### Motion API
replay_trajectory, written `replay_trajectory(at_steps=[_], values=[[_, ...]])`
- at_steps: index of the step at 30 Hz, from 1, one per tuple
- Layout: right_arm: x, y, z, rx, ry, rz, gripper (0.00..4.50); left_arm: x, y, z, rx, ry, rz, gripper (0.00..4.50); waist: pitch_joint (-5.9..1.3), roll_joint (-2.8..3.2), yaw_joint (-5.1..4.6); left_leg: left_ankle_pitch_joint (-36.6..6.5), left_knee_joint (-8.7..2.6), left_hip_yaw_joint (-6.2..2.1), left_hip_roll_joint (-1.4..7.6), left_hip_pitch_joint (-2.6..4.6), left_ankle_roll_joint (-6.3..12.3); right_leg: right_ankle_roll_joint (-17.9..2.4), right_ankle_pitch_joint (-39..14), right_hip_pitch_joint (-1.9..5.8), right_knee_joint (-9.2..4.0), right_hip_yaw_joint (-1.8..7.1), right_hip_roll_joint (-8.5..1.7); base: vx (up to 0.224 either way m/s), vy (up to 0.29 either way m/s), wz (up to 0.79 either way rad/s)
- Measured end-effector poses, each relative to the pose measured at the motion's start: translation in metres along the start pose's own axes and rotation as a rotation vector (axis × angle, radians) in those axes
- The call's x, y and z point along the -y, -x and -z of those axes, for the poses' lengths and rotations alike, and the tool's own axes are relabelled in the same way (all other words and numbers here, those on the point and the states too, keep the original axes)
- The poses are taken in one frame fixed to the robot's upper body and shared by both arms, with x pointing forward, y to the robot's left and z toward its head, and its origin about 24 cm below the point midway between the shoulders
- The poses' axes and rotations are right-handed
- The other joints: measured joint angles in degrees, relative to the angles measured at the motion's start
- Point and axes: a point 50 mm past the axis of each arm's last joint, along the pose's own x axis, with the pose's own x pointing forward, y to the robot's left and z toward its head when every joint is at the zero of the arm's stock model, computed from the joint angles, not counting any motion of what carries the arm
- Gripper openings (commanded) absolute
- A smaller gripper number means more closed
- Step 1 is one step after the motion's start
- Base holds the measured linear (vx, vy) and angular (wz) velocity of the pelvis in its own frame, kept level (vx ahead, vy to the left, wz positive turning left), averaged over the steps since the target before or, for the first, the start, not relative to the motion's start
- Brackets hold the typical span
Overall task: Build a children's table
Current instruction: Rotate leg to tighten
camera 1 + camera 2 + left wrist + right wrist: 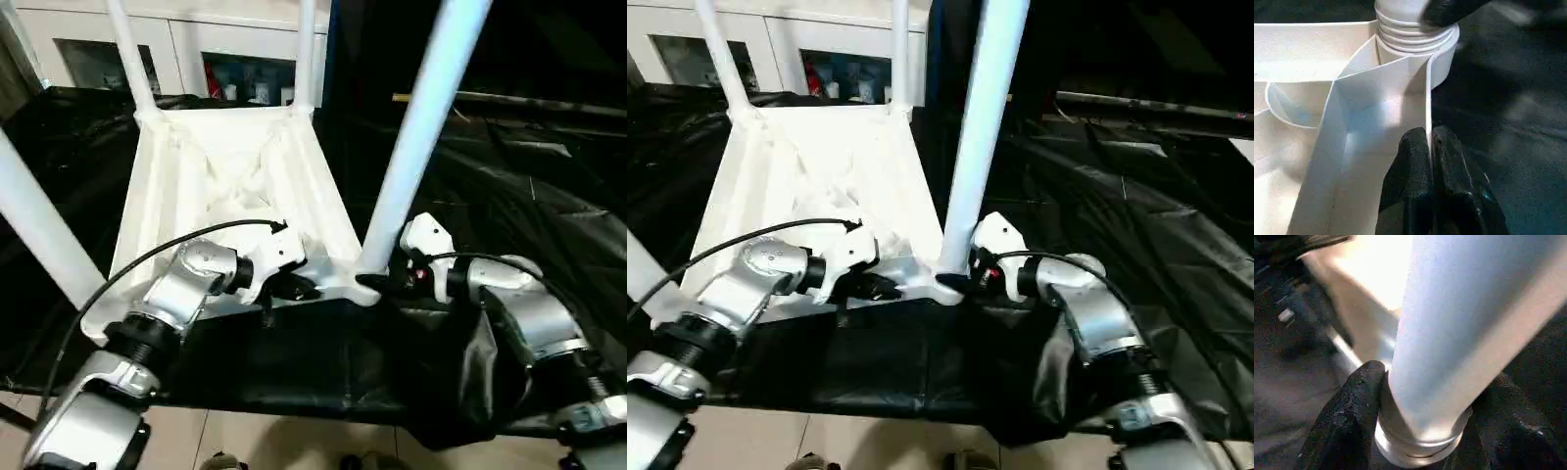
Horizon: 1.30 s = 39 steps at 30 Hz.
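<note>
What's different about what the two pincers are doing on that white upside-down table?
The left pincer is pinched shut on a thin wall of the tabletop, while the right pincer spreads around the thick round base of the near leg.
The left pincer grips a flat edge beside the corner socket; the right pincer straddles the leg just above that same socket.
Both have black fingers and work at the same near corner.

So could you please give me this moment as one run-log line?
table top: upside down | left hand: pinching rim | right hand: around near-right leg base
</note>
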Motion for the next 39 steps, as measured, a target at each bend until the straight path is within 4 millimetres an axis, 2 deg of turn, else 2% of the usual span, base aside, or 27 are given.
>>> replay_trajectory(at_steps=[2, 4, 6, 8, 9, 10, 11, 12, 13, 14, 15, 16, 17, 18, 20, 22, 23, 26, 31, 35, 39], values=[[0.001, -0.009, 0.003, 0.045, -0.103, 0.161, 2.35, -0.003, -0.012, -0.005, 0.005, 0.029, -0.069, 0.00, -0.04, 0.18, -0.46, 0.0, -0.13, -0.24, 0.00, -0.03, 0.00, 0.0, 0.0, 0.12, -0.79, -0.30, 0.00, 0.000, 0.000, 0.00], [0.001, -0.013, 0.004, 0.056, -0.150, 0.260, 2.31, -0.002, -0.021, -0.007, 0.013, 0.060, -0.114, 0.00, -0.06, 0.65, -0.79, 0.0, -0.20, -0.61, 0.00, -0.05, 0.02, 0.0, 0.0, 0.57, -1.71, -1.09, -0.21, 0.000, 0.000, 0.00], [-0.003, -0.021, 0.006, 0.061, -0.205, 0.376, 2.15, -0.002, -0.033, -0.012, 0.016, 0.087, -0.160, 0.00, -0.02, 0.97, -1.06, 0.0, -0.31, -0.80, 0.00, 0.02, 0.07, 0.0, 0.0, 1.16, -2.68, -2.37, -0.80, 0.000, 0.000, 0.00], [-0.004, -0.026, 0.007, 0.059, -0.232, 0.476, 2.15, 0.002, -0.046, -0.016, 0.019, 0.112, -0.188, 0.00, 0.05, 1.97, -1.47, -0.2, -0.50, -1.27, 0.31, 0.20, 0.38, 0.0, 0.0, 2.50, -4.59, -4.21, -1.13, -0.027, 0.057, 0.00], [-0.004, -0.027, 0.008, 0.054, -0.231, 0.501, 2.15, 0.003, -0.050, -0.017, 0.019, 0.119, -0.196, 0.00, 0.16, 2.39, -1.67, -0.3, -0.60, -1.44, 0.57, 0.24, 0.47, 0.1, -0.2, 3.06, -5.09, -4.81, -1.38, 0.000, 0.000, 0.00], [-0.004, -0.027, 0.008, 0.054, -0.227, 0.517, 2.15, 0.004, -0.053, -0.019, 0.018, 0.120, -0.199, 0.00, 0.39, 2.48, -1.48, -0.3, -0.72, -1.15, 0.68, 0.19, 0.48, -0.1, -1.5, 3.28, -3.40, -4.67, -1.52, 0.000, 0.000, 0.00], [-0.005, -0.025, 0.011, 0.049, -0.224, 0.531, 2.15, 0.005, -0.055, -0.019, 0.014, 0.123, -0.196, 0.00, 0.45, 1.87, -0.71, -0.3, -0.75, 0.35, 0.60, 0.43, 0.48, -1.4, -3.0, 3.05, 0.83, -3.38, -2.02, 0.000, 0.000, 0.00], [-0.005, -0.025, 0.012, 0.050, -0.214, 0.538, 2.15, 0.005, -0.056, -0.020, 0.012, 0.118, -0.195, 0.00, 0.05, 0.29, -0.30, -0.3, -0.72, 1.93, 0.29, 1.31, 0.48, -0.2, -3.5, 3.01, 2.41, -1.29, -2.15, 0.048, -0.064, 0.21], [-0.005, -0.025, 0.012, 0.053, -0.207, 0.542, 2.15, 0.006, -0.057, -0.021, 0.013, 0.116, -0.195, 0.00, 0.26, -0.58, 0.01, -0.6, -0.09, 2.14, -0.38, 1.62, 0.54, 1.3, -3.5, 2.27, 2.76, -0.25, -2.12, 0.080, -0.062, -0.09], [-0.006, -0.025, 0.012, 0.051, -0.199, 0.543, 2.15, 0.006, -0.058, -0.020, 0.016, 0.122, -0.193, 0.00, -0.16, 0.13, 0.80, -2.3, 1.36, 1.64, -0.47, 1.72, 0.92, 1.4, -3.6, 1.76, 2.71, -0.37, -2.12, 0.080, -0.062, -0.09], [-0.005, -0.025, 0.011, 0.053, -0.191, 0.545, 2.15, 0.006, -0.058, -0.020, 0.022, 0.120, -0.192, 0.00, -0.49, 0.74, 1.15, -2.3, 1.18, 0.19, -1.04, 1.18, 0.47, 1.4, -3.6, 1.87, 2.64, -1.03, -2.27, 0.100, 0.016, -0.33], [-0.004, -0.024, 0.011, 0.061, -0.186, 0.549, 2.15, 0.007, -0.058, -0.022, 0.028, 0.113, -0.192, 0.00, -0.74, 1.09, 1.42, -2.1, 0.74, -0.72, -1.33, 0.92, 0.28, 1.4, -3.6, 1.76, 2.21, -1.31, -2.21, 0.095, 0.004, -0.12], [-0.004, -0.024, 0.011, 0.064, -0.191, 0.549, 2.43, 0.007, -0.058, -0.022, 0.026, 0.108, -0.189, 0.00, -1.17, 1.09, 1.19, -1.6, -0.14, -0.81, -1.26, 0.85, 0.23, 1.2, -3.4, 1.74, 1.50, -1.21, -1.86, 0.095, 0.004, -0.12], [-0.004, -0.023, 0.011, 0.067, -0.198, 0.546, 2.75, 0.007, -0.058, -0.021, 0.024, 0.103, -0.186, 0.00, -1.39, 0.90, 1.10, -1.4, -0.43, -0.69, -1.24, 0.75, 0.26, 0.9, -2.8, 1.75, 1.09, -1.16, -1.79, 0.000, 0.000, 0.00], [-0.004, -0.022, 0.011, 0.071, -0.195, 0.524, 2.77, 0.006, -0.057, -0.021, 0.025, 0.090, -0.178, 0.00, -1.45, 0.88, 0.64, -1.4, -0.42, -0.28, -1.14, 0.67, 0.32, 0.7, -1.7, 1.76, 0.71, -0.91, -1.77, 0.000, 0.000, 0.00], [-0.002, -0.020, 0.011, 0.071, -0.178, 0.490, 2.87, 0.006, -0.055, -0.021, 0.023, 0.076, -0.165, 0.00, -1.44, 0.87, 0.45, -1.4, -0.46, -0.28, -1.10, 0.59, 0.32, 0.7, -1.7, 1.73, 0.63, -0.96, -1.77, 0.000, 0.000, 0.00], [0.000, -0.017, 0.012, 0.066, -0.163, 0.455, 3.18, 0.004, -0.053, -0.020, 0.018, 0.065, -0.156, 0.00, -1.43, 0.86, 0.36, -1.4, -0.47, -0.28, -1.08, 0.55, 0.32, 0.7, -1.7, 1.71, 0.62, -0.99, -1.77, 0.000, 0.000, 0.00], [0.004, -0.008, 0.010, 0.051, -0.109, 0.320, 3.26, 0.001, -0.042, -0.018, 0.016, 0.032, -0.111, 0.00, -1.37, 0.86, 0.17, -1.4, -0.55, -0.32, -0.98, 0.21, 0.32, 0.7, -1.7, 1.46, 0.58, -1.10, -1.71, 0.000, 0.000, 0.00], [0.006, 0.020, 0.004, -0.024, 0.051, 0.033, 3.26, -0.003, -0.018, -0.008, 0.008, -0.005, 0.001, 0.00, -1.38, 0.87, 0.54, -1.2, -0.55, -0.26, -0.75, -0.44, 0.61, 0.4, -1.6, 0.86, 0.62, -1.17, -1.52, 0.000, 0.000, 0.00], [0.000, 0.031, 0.001, -0.045, 0.085, -0.143, 3.26, -0.005, 0.002, -0.001, -0.018, -0.046, 0.101, 0.00, -1.39, 0.84, 0.58, -0.9, -0.43, 0.32, -0.23, -0.45, 0.99, 0.3, -1.7, 0.82, 0.57, -1.14, -1.30, 0.000, 0.000, 0.00], [-0.005, 0.032, 0.001, -0.063, 0.087, -0.247, 3.26, -0.003, 0.017, 0.006, -0.039, -0.061, 0.174, 0.00, -1.39, 0.80, 0.55, -1.0, -0.38, 0.57, -0.07, -0.37, 0.85, 0.2, -1.8, 0.80, 0.55, -1.02, -1.21, 0.000, 0.000, 0.00]])
